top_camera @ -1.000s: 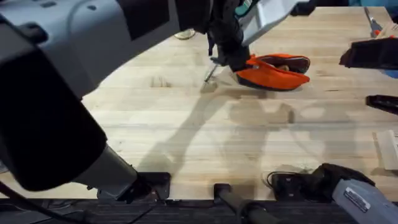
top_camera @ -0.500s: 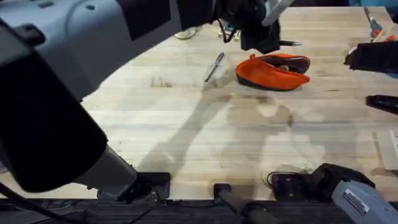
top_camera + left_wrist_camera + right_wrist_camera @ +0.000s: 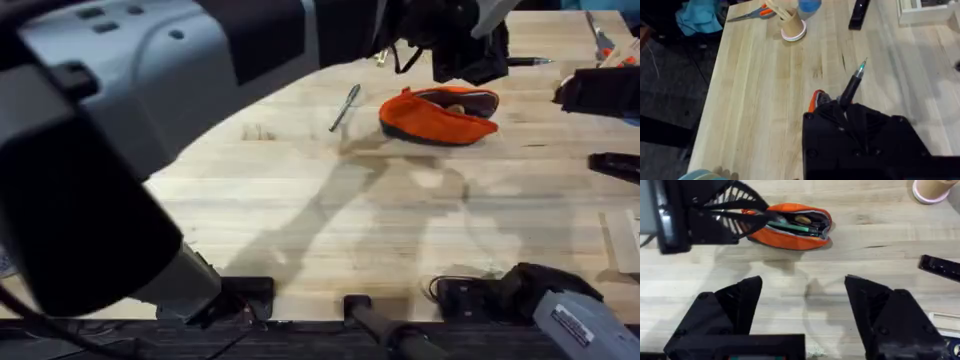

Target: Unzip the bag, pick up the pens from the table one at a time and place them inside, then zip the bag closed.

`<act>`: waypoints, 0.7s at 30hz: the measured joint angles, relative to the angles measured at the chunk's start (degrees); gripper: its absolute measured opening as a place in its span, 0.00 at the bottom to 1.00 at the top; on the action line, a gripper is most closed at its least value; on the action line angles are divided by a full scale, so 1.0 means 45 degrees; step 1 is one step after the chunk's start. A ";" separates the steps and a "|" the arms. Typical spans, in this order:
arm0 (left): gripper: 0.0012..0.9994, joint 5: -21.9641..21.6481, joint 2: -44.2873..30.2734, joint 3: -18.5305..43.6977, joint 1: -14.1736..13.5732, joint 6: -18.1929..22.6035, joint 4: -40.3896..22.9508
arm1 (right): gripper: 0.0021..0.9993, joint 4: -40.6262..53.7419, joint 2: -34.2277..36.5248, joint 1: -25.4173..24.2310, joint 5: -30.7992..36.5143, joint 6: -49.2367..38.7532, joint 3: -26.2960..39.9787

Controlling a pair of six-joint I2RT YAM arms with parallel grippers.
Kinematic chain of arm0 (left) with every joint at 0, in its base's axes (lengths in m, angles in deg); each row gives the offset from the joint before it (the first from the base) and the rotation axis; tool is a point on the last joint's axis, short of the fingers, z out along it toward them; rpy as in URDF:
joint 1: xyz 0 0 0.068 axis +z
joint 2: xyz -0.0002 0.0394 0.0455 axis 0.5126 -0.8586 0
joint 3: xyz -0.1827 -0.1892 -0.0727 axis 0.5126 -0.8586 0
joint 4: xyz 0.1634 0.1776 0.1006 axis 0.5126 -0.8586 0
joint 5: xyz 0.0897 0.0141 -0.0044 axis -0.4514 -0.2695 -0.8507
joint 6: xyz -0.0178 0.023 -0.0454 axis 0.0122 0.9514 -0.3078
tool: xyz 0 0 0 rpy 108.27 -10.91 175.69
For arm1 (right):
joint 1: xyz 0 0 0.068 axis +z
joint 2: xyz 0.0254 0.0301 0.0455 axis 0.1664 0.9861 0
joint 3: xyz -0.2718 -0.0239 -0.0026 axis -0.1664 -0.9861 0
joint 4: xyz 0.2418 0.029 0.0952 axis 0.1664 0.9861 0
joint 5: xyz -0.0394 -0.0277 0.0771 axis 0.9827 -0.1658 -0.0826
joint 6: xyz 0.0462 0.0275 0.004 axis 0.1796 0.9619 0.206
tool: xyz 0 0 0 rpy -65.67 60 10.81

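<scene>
Left claw [image 3: 480, 62] grips the black pen [image 3: 852, 86] above the unzipped orange bag [image 3: 437, 113]; next, lower it inside. Silver pen [image 3: 345, 106] lies beside the bag. Right claw [image 3: 802, 307] gapes empty.

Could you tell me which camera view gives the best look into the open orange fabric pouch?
The right wrist view: the orange fabric pouch lies unzipped with its mouth facing the camera, items visible inside. The overhead view shows the pouch from the side, its opening clear of the left gripper. The left wrist view catches an orange sliver.
</scene>
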 joint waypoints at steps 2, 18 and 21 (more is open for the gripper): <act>0.04 -0.0010 -0.0237 0.0010 0.0010 -0.0325 0.0150 | 1.00 0.0000 0.0000 0.0066 -0.0004 0.0000 0.0000; 0.04 -0.0151 -0.1999 0.0010 0.0024 -0.1423 0.0587 | 1.00 -0.0107 0.0004 0.0303 -0.0004 0.0000 0.0000; 0.04 -0.0151 -0.2156 0.0010 0.0024 -0.1428 0.0577 | 1.00 -0.0117 0.0000 0.0303 0.0000 0.0000 0.0000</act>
